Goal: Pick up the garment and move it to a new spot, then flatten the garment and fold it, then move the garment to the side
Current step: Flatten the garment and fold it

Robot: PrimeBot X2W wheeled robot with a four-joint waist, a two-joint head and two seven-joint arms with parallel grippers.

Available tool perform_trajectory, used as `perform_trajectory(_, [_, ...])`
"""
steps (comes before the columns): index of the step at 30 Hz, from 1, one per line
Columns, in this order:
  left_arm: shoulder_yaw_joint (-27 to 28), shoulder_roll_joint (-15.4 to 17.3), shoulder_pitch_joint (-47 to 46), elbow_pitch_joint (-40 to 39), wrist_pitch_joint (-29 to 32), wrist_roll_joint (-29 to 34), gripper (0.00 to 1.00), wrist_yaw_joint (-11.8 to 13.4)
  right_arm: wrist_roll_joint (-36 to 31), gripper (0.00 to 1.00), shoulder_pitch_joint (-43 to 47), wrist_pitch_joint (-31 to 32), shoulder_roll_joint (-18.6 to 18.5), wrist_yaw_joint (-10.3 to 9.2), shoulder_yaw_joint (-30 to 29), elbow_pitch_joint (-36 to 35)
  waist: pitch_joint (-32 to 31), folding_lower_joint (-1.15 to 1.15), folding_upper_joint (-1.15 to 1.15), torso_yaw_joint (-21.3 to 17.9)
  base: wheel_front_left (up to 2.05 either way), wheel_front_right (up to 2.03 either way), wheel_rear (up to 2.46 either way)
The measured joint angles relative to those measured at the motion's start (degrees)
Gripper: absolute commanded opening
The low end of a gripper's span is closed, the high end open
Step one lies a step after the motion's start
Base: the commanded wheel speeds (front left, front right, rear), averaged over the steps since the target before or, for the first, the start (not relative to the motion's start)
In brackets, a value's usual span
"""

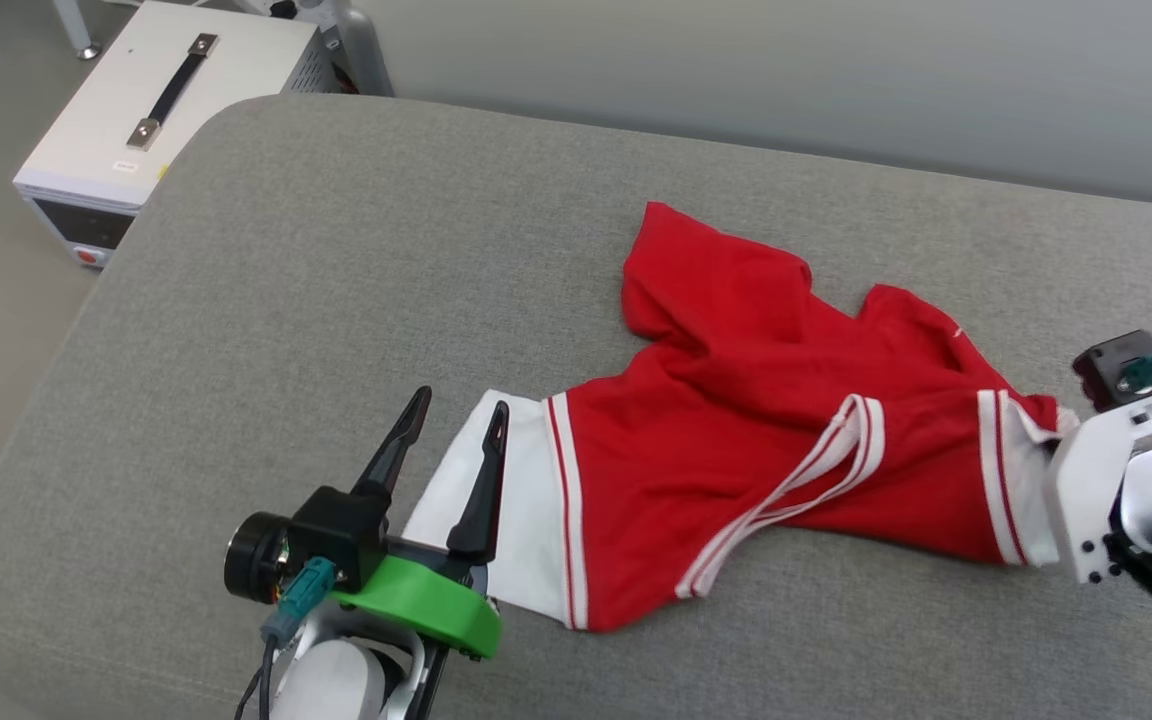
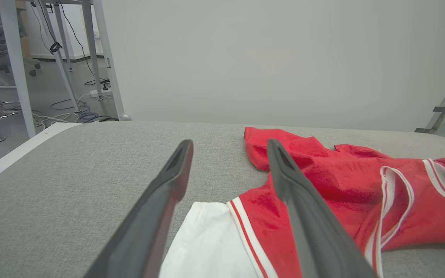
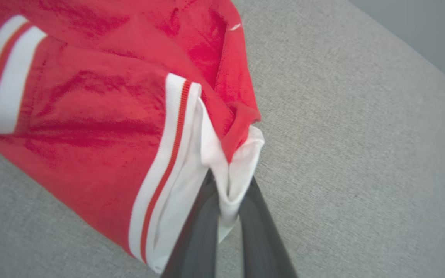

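**A:** Biggest thing first. Where does everything sit?

**B:** The wide grey woven padded bench (image 1: 236, 300) carries the garment (image 1: 736, 430), a red jersey shirt with white sleeves and striped trim. It lies crumpled and twisted, from the bench's middle toward the robot's right.

**A:** And the arms?

**B:** The right gripper (image 3: 230, 185) has its two dark fingers pinched on a bunched fold of the right white sleeve (image 3: 207, 154). The left gripper (image 1: 463, 400) is spread wide, with one finger over the left white sleeve (image 1: 521, 500) and the other over bare grey cloth. I cannot tell whether it touches.

**A:** So which step is this?

**B:** Flattening, I judge: catch the second sleeve, then stretch.

**A:** How is that done well?

**B:** Lower the left fingers so the sleeve's outer hem sits between them. Bite both layers near the cuff's corner, not the striped trim. Then draw the grippers apart evenly, low over the bench, so the twisted middle opens and the whole shirt isn't dragged sideways.
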Motion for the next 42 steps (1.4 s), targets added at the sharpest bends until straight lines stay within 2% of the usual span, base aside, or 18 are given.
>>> perform_trajectory(5, [-0.16,0.05,0.45,0.31,0.0,0.0,1.0,-0.15,-2.08,0.0,0.19,-7.33,-2.58,0.0,-4.35,-0.6,-1.29,0.0,0.0,-1.88,0.0,0.0,0.0])
perform_trajectory(8, [-0.12,0.07,0.63,0.36,0.0,-0.01,1.0,-0.15,-3.69,0.0,3.04,-12.95,-2.8,-0.01,-8.46,-1.45,-1.99,0.0,0.0,-3.03,0.0,0.0,0.0])
perform_trajectory(9, [-0.19,0.11,0.7,0.44,0.0,-0.1,1.0,-0.16,-5.47,0.0,8.4,-17.85,-1.48,-0.01,-11.33,-2.9,-2.31,0.0,0.0,-4.07,0.0,0.0,0.0])
perform_trajectory(10, [-0.14,0.11,0.71,0.44,-0.01,-0.11,1.0,-0.16,-6.02,0.0,10.05,-19.44,-0.87,0.0,-12.22,-3.31,-2.32,0.0,0.0,-4.36,0.0,0.0,0.0])
perform_trajectory(11, [-0.14,0.12,0.71,0.67,0.0,-0.2,1.0,-0.16,-8.37,0.0,15.82,-24.1,1.51,-0.01,-14.89,-3.86,-2.16,0.0,0.0,-5.32,0.0,0.0,0.0])
perform_trajectory(17, [-0.36,0.26,0.71,2.19,0.0,-0.38,1.0,-0.16,-10.94,0.0,23.74,-27.16,5.87,-0.01,-15.99,0.07,-1.7,0.0,0.0,-6.8,0.0,0.0,0.0])
perform_trajectory(18, [-0.35,0.27,0.71,2.31,0.0,-0.42,1.0,-0.16,-11.29,0.09,24.05,-27.66,6.58,-0.01,-16.26,0.87,-1.67,0.0,0.0,-7.04,0.0,0.0,0.0])
perform_trajectory(19, [-0.4,0.29,0.7,2.38,0.0,-0.45,1.0,-0.16,-11.49,0.44,24.07,-27.96,7.08,-0.01,-16.42,1.58,-1.67,0.0,0.0,-7.23,0.0,0.0,0.0])
perform_trajectory(20, [-0.43,0.31,0.7,2.53,0.0,-0.45,1.0,-0.16,-11.77,1.0,24.05,-28.09,7.6,-0.01,-16.45,2.43,-1.69,0.0,0.0,-7.44,0.0,0.0,0.0])
perform_trajectory(26, [-0.4,0.49,0.69,3.46,0.0,-0.51,1.0,-0.16,-10.43,1.0,23.39,-28.33,8.7,-0.01,-16.34,3.52,-2.28,0.0,0.0,-8.46,0.0,0.0,0.0])
perform_trajectory(29, [-0.37,0.57,0.7,3.67,0.0,-0.52,1.0,-0.16,-8.03,1.0,22.63,-26.4,8.37,-0.01,-16.34,0.59,-2.79,0.0,0.0,-8.9,0.0,0.0,0.0])
perform_trajectory(32, [-0.36,0.58,0.7,3.68,0.0,-0.52,1.0,-0.16,-5.55,1.0,22.49,-21.31,6.55,-0.01,-15.78,-5.04,-3.24,0.0,0.0,-9.28,0.0,0.0,0.0])
perform_trajectory(38, [-0.69,0.56,0.69,3.46,0.0,-0.64,1.0,-0.16,2.69,1.0,22.42,-2.11,1.26,-0.01,-15.67,-18.82,-2.93,0.0,0.0,-9.09,0.0,0.0,0.0])
perform_trajectory(42, [-1.01,0.53,0.57,3.26,0.0,-1.02,1.0,-0.16,6.36,1.0,20.34,10.2,0.49,-0.02,-17.37,-23.96,-2.15,0.0,0.0,-8.34,0.0,0.0,0.0])
